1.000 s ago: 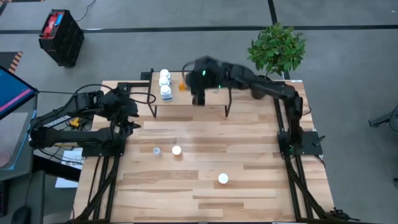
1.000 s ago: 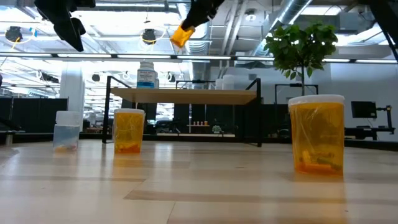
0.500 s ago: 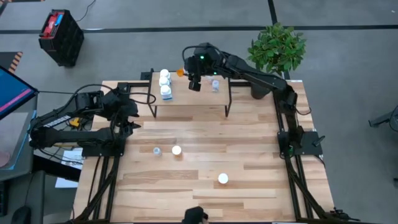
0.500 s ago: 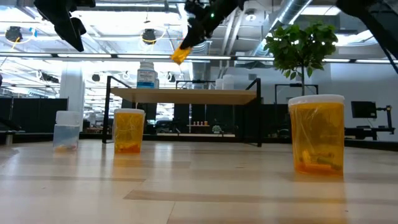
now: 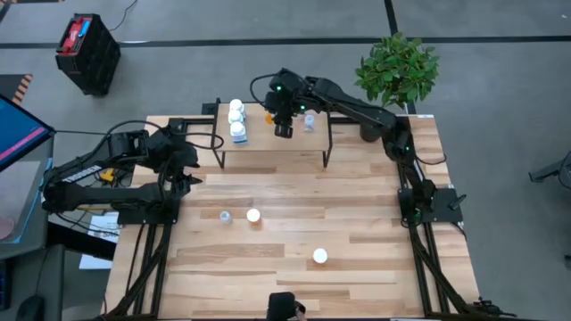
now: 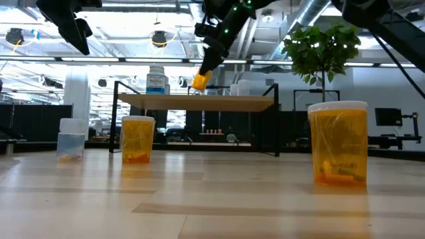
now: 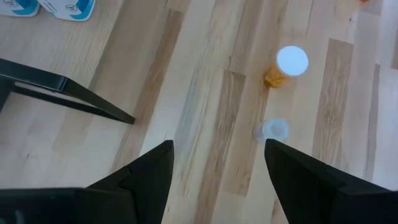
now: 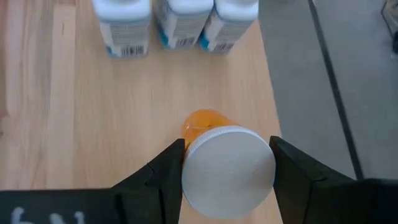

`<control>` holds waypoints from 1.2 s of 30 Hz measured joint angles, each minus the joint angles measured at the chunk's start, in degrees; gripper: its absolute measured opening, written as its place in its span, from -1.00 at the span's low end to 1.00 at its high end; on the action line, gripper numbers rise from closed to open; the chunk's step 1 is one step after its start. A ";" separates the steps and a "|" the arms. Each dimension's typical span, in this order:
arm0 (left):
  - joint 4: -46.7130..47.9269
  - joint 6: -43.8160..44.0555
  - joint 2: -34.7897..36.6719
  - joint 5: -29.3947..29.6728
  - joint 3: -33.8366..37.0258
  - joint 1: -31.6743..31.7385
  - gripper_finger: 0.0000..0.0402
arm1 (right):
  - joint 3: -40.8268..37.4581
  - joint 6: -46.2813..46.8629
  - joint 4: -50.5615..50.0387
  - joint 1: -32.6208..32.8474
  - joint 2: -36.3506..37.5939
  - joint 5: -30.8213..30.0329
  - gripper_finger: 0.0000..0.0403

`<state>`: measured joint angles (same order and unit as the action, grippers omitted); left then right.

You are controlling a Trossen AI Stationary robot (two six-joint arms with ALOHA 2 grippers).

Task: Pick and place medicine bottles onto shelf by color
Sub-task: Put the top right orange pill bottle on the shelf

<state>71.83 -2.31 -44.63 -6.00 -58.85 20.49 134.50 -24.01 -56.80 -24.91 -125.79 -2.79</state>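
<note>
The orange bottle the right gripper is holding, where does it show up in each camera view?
High view: the orange bottle is over the shelf board, beside the right gripper.
Low view: it hangs tilted just above the shelf top.
Left wrist view: not in it; the orange bottle there stands on the table.
Right wrist view: centre, white cap towards the camera.
Shared landmark: the white bottles on the shelf.
</note>
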 joint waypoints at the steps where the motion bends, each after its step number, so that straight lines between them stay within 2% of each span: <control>1: 0.00 0.00 0.01 0.00 0.00 0.00 0.18 | 0.00 0.02 0.48 0.00 -0.34 0.04 -0.03; 8: 0.00 0.00 0.00 0.00 0.00 0.00 0.18 | -0.01 0.16 -4.47 -0.24 -1.05 0.03 -0.02; 36: 0.20 1.03 0.01 -0.04 0.00 0.01 0.18 | -0.04 -0.02 -7.35 0.15 -1.13 -0.20 0.20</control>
<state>72.03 -1.27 -44.62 -6.04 -58.85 20.50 134.45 -24.03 -64.14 -24.75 -126.91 -2.98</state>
